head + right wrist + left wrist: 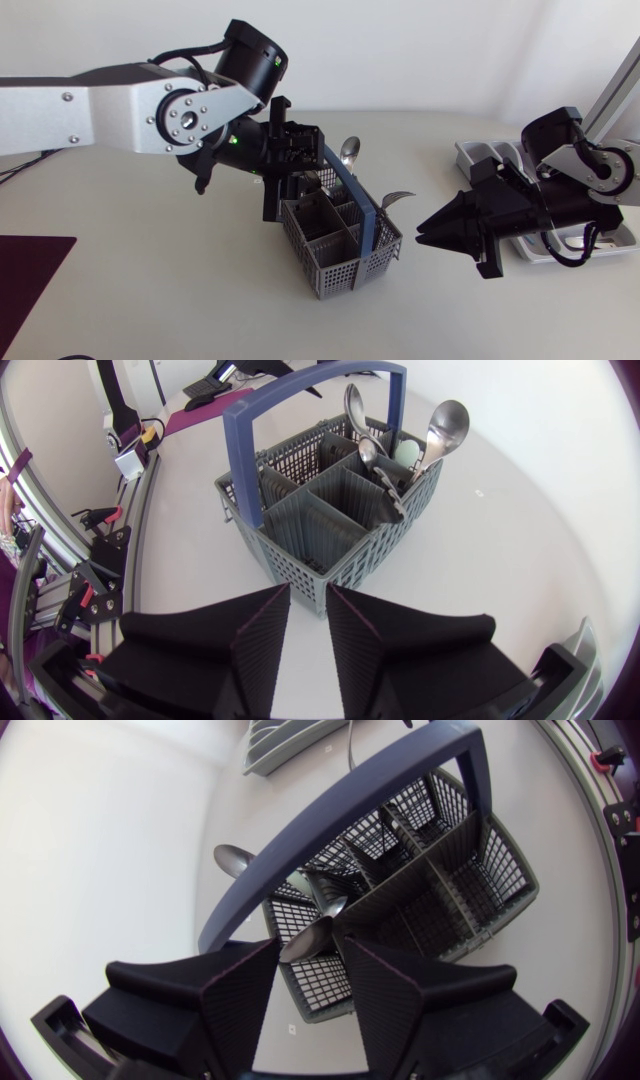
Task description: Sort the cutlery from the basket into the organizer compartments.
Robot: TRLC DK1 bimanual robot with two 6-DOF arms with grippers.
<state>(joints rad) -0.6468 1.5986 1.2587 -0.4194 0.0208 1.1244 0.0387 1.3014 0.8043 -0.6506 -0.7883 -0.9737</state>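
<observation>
Two hands at counter (pixel 150 300): left hand (pixel 312 952) parted above basket (pixel 340 270), spoon bowl (pixel 300 940) just beyond its fingertips (pixel 265 960), not gripped; right hand (pixel 307 600) narrowly parted, gripping nothing, basket just ahead; organizer (pixel 480 152) behind right hand.

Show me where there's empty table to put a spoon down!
Bare table lies between the maroon mat and the basket, and between the right claw and the table's near edge. It's crowded at the basket's far corner, where the left claw hangs, and by the organizer.
</observation>
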